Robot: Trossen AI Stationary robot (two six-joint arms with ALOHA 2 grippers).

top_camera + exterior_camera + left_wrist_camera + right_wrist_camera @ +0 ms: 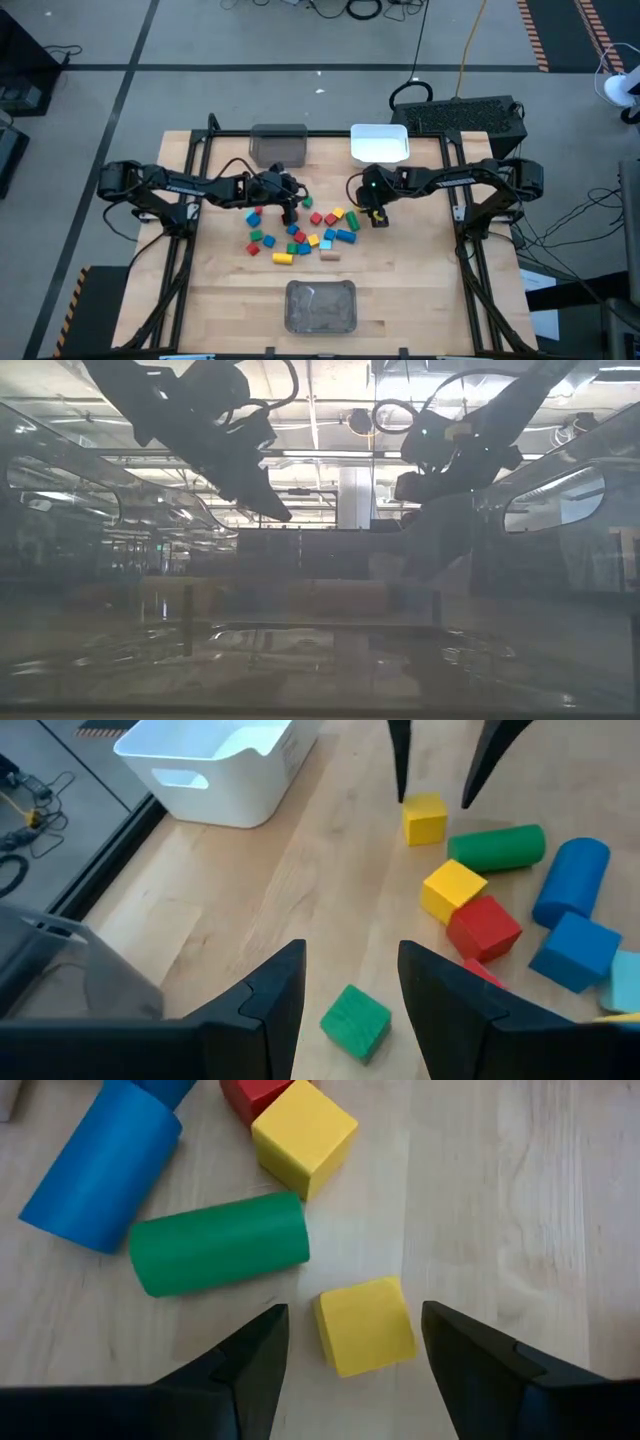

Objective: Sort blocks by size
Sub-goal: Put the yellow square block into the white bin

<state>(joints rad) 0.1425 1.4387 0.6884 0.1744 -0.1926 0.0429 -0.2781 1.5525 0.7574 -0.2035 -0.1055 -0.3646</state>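
Several small painted blocks (300, 235) lie loose at the middle of the table. My left gripper (350, 955) is open above the left part of the pile (291, 212), its fingers well higher than a green cube (355, 1020) that lies on the table. My right gripper (355, 1315) is open at the pile's right end (378, 218), its fingers on either side of a yellow cube (365, 1325) that lies apart from the rest. Beside that cube lie a green cylinder (220, 1243), a blue cylinder (100, 1165) and another yellow cube (305, 1135).
A grey bin (278, 145) and a white bin (379, 143) stand at the table's far edge. A third grey bin (321, 305) stands at the near edge. Bare wood lies to the left and right of the pile.
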